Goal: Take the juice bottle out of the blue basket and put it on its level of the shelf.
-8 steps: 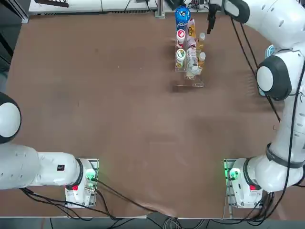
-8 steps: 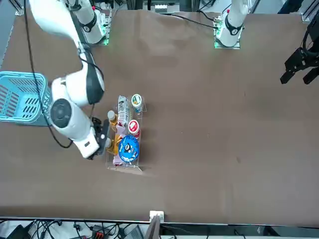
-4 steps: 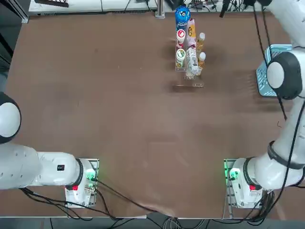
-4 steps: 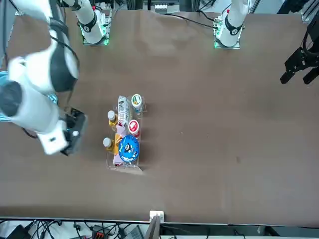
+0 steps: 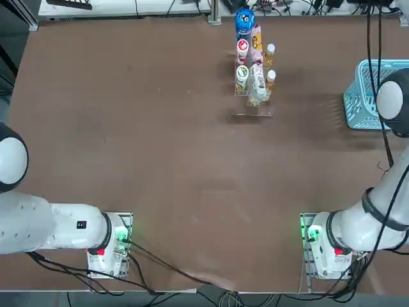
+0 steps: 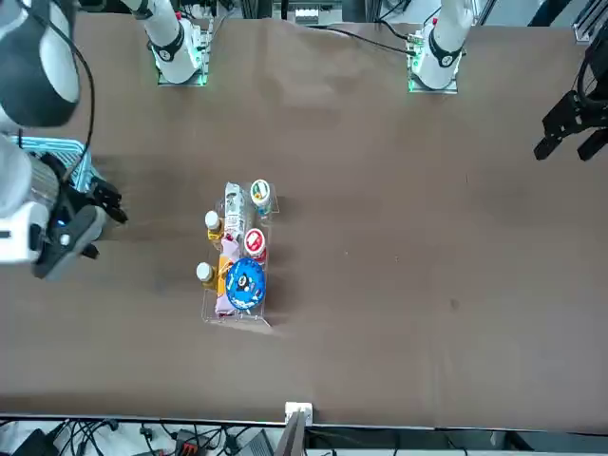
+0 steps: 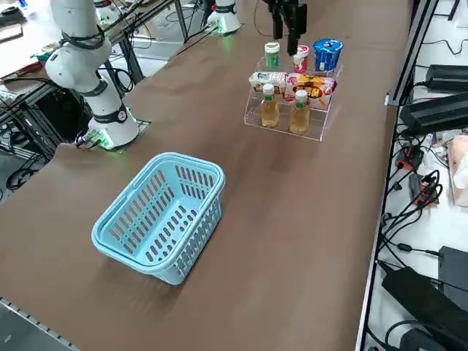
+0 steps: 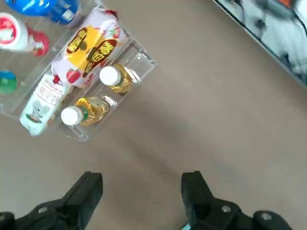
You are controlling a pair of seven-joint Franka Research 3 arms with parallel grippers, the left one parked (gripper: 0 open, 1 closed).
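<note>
I judge the placing done: both small amber juice bottles (image 7: 269,111) stand upright on the lowest step of the clear stepped shelf (image 7: 316,133), near the desk's (image 7: 292,234) far edge; which one the task means, I can't tell. My right gripper (image 8: 142,176) is wide, holding nothing, over the desk on the shelf's basket side. To finish well, I should leave the fingers spread, lift before any sideways travel, and go out away from the white caps, high enough to pass the light blue lattice basket (image 7: 186,259) towards the far right corner without snagging its rim.
</note>
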